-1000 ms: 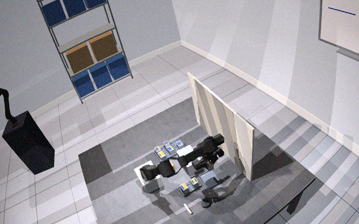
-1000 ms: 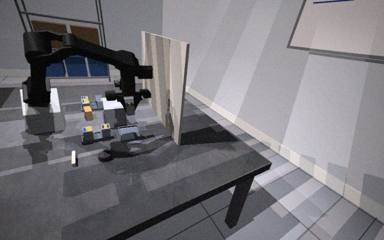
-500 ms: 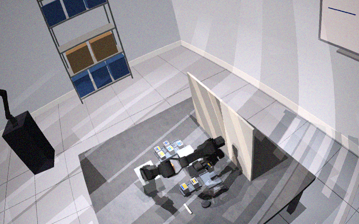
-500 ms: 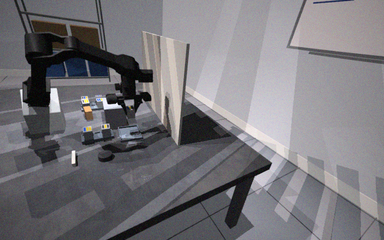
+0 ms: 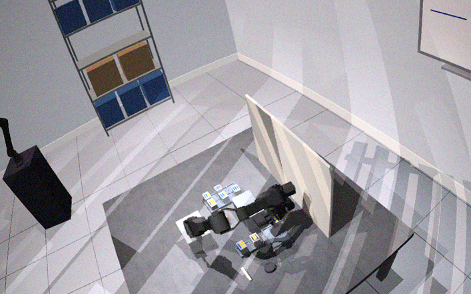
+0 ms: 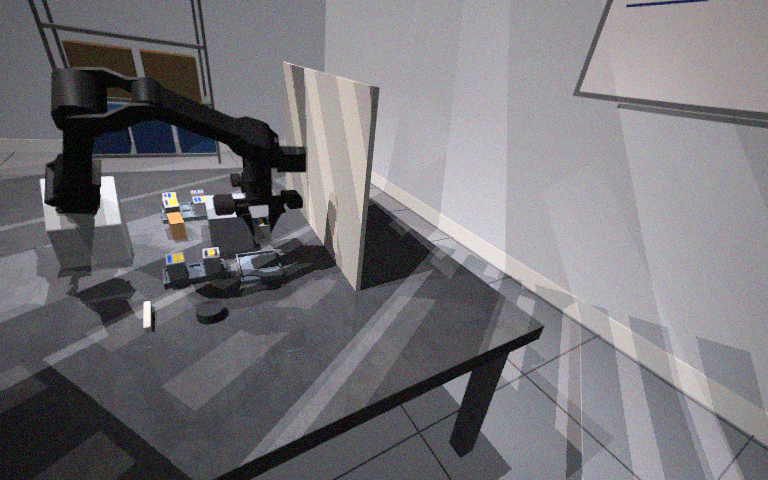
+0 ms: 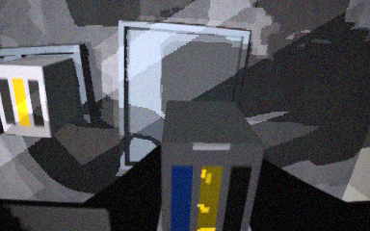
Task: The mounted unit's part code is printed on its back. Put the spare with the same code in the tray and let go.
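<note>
Tiled floor (image 5: 196,109) (image 6: 362,458) around a dark bench (image 5: 156,202) (image 6: 396,362), with pale slanting light across both. Toward 11 o'clock in the top view, backed by a metal shelf rack (image 5: 156,47) (image 6: 124,35) of blue and brown bins. In the hand (image 5: 275,219) (image 6: 262,226) (image 7: 199,154), pinched firmly: a grey spare block (image 5: 274,219) (image 6: 262,221) (image 7: 207,154), striped blue, yellow and black on the face toward the wrist camera. Held in the air near the shallow tray (image 5: 263,233) (image 6: 259,253) (image 7: 122,96), not released into it.

From the tray in the top view: at 8 o'clock, a low rack (image 5: 249,248) (image 6: 195,271) with two striped blocks; at 10, another rack (image 5: 223,204) (image 6: 189,207) with five; at 11, a white-topped box (image 5: 243,198) (image 6: 229,229); between 12 and 1, an upright cream panel (image 5: 293,157) (image 6: 336,152); near 7, a black puck (image 5: 269,267) (image 6: 211,311); farther toward 7 to 8, a white bar (image 5: 246,273) (image 6: 147,314).
</note>
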Available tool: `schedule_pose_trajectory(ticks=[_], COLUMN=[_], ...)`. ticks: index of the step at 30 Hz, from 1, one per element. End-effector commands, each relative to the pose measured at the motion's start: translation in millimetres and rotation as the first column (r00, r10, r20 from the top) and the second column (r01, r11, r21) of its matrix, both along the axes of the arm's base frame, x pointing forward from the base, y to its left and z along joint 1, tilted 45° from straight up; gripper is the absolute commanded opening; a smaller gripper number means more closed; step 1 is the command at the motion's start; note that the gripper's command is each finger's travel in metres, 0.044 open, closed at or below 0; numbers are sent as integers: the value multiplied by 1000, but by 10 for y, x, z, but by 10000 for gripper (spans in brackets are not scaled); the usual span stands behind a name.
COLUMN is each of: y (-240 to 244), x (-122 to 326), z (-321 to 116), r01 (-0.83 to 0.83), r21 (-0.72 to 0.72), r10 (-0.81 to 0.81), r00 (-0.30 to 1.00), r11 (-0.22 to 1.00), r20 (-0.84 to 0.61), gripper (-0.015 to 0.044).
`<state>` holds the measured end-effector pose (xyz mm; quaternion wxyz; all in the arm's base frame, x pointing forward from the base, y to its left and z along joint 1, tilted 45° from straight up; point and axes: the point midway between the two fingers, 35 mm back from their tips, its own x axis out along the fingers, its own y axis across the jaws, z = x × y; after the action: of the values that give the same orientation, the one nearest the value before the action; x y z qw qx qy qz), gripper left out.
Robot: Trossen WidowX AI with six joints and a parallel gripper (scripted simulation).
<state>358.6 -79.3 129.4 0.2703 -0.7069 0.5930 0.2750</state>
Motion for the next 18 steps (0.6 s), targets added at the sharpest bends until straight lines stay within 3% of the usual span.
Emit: schedule_pose_trajectory(ticks=[1, 18], y=[-26, -152], x=[2, 18], z=[-36, -153], r01=[-3, -3], r21=[2, 0], r10=[3, 3], r00=[1000, 1000], r11=[1000, 1000], r20=[-5, -5], gripper=[0, 0])
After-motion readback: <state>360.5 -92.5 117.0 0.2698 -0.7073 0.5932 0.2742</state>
